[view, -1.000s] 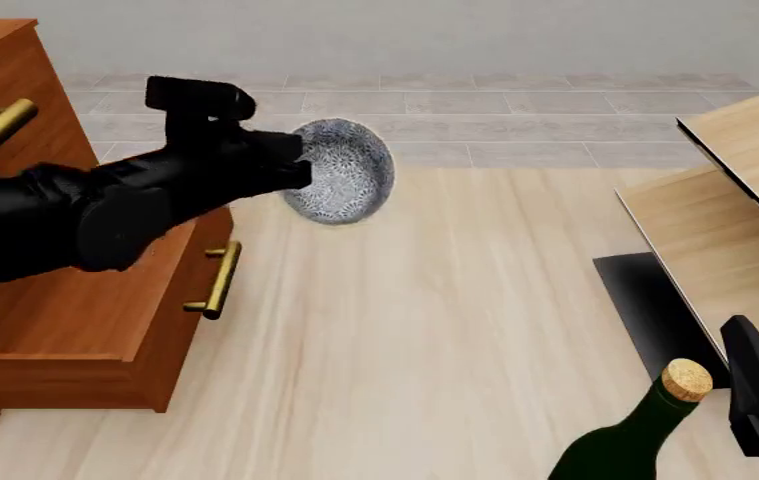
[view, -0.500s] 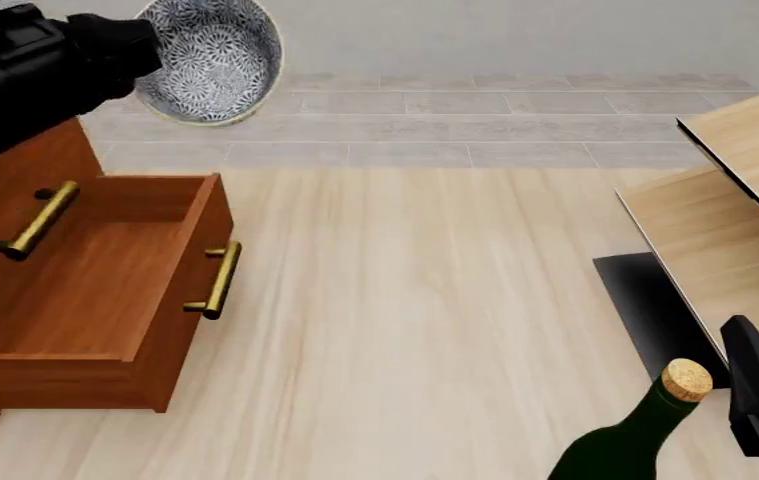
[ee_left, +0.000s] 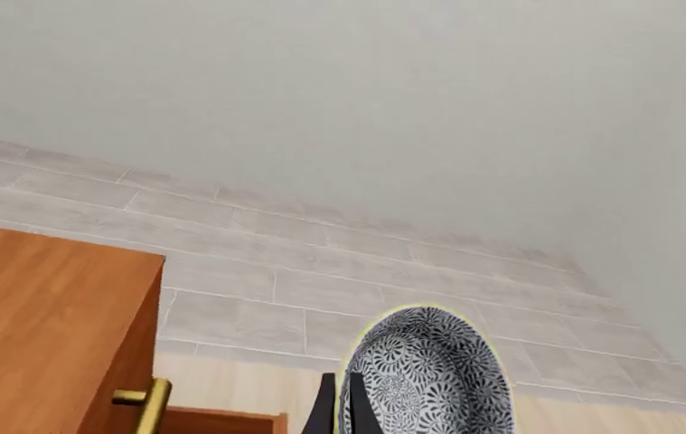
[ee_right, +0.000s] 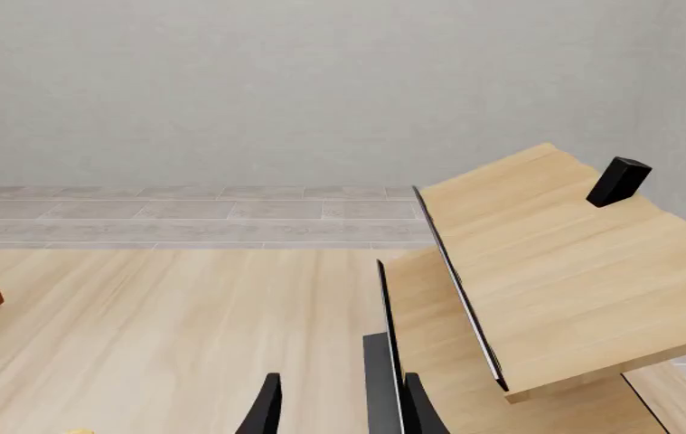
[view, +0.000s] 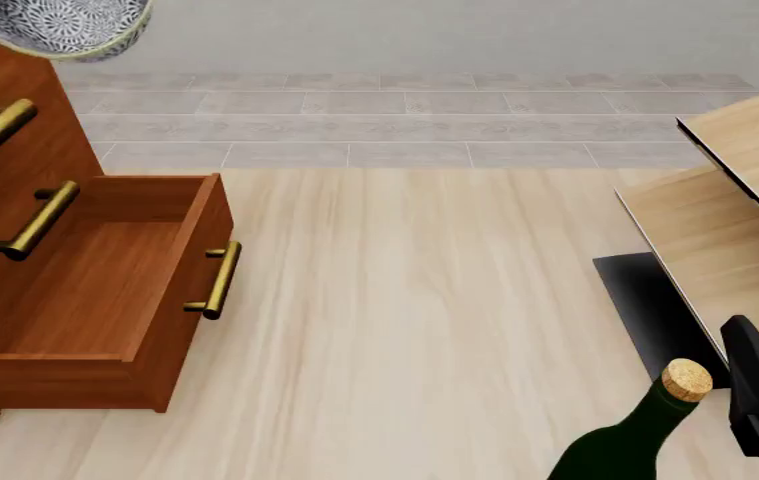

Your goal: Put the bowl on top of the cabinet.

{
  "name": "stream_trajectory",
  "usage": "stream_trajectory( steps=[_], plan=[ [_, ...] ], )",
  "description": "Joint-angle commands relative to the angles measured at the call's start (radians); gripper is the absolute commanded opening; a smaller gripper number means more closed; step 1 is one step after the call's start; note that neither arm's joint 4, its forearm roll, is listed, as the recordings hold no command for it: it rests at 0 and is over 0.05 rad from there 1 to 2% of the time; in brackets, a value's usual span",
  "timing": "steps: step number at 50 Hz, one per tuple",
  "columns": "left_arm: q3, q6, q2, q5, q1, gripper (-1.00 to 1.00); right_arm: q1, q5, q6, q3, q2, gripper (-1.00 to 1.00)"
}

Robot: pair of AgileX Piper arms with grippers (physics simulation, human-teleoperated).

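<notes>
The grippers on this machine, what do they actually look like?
Not much shows. The right gripper has two slim, matte black fingers that taper upward; from the front view its body is a chunky, angular black block. Of the left gripper only thin black finger edges are visible. No cables or markings can be seen.

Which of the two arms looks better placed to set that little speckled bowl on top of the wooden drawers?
Left. Its jaws already hold the speckled white bowl up beside the reddish-brown wooden cabinet. The right gripper sits far across by the pale wood furniture.
</notes>
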Motion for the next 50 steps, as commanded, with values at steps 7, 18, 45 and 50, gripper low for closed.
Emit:
stream_trajectory(
  steps=[7,18,45,50],
  plan=[
    [-0.07,-0.05,-0.055,0.097,0.172,-1.0,0.0,0.0,0.0,0.0,0.0,1.0],
    [-0.135,-0.054,-0.097,0.218,0.307,-1.0,0.0,0.0,0.0,0.0,0.0,1.0],
    [-0.237,-0.291,-0.143,0.477,0.54,-1.0,0.0,0.0,0.0,0.0,0.0,1.0],
    [-0.25,-0.313,-0.146,0.505,0.564,-1.0,0.0,0.0,0.0,0.0,0.0,1.0]
  ],
)
